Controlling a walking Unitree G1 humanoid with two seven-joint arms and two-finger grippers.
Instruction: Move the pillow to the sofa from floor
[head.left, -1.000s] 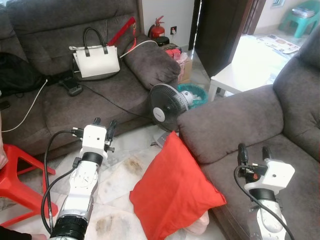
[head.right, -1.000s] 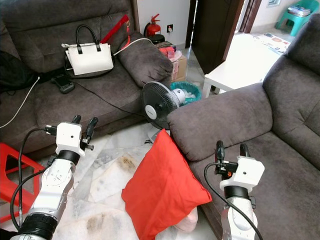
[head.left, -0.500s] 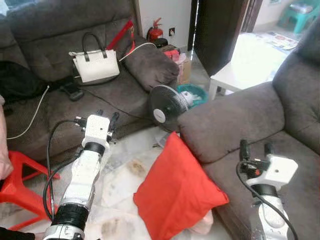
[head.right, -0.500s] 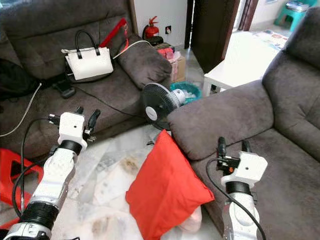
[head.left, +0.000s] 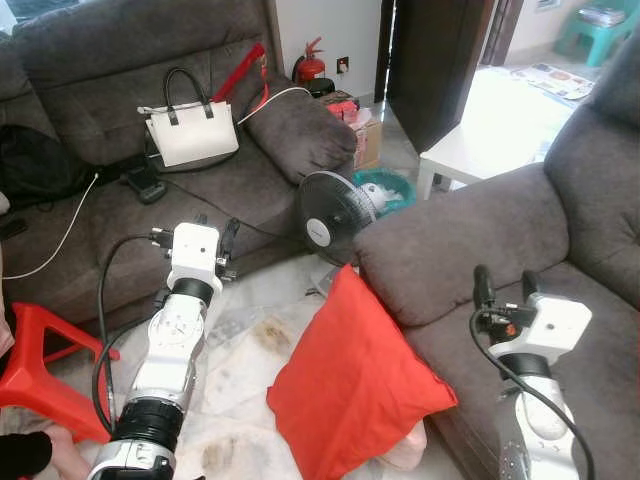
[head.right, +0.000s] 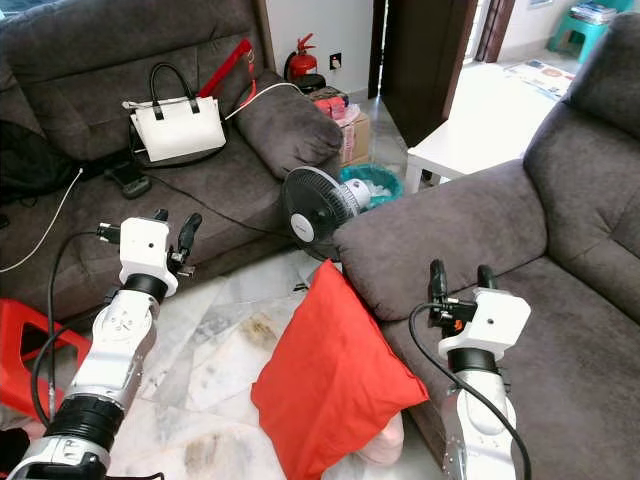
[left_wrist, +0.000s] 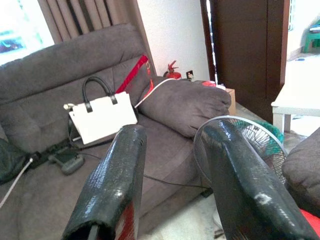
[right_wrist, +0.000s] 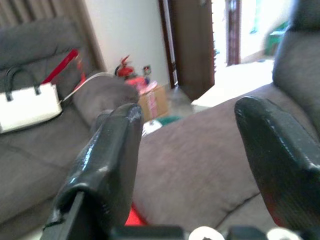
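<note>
One red pillow stands on the floor, propped against the front of the right sofa, long axis sloping up toward the far side. It lies between two hands: left hand far-left, right hand nearer, over the seat. Both hands wide, empty.

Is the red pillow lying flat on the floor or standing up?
Standing up, tilted. The pillow rests on a lower corner on the floor and leans against the front of the sofa.
</note>
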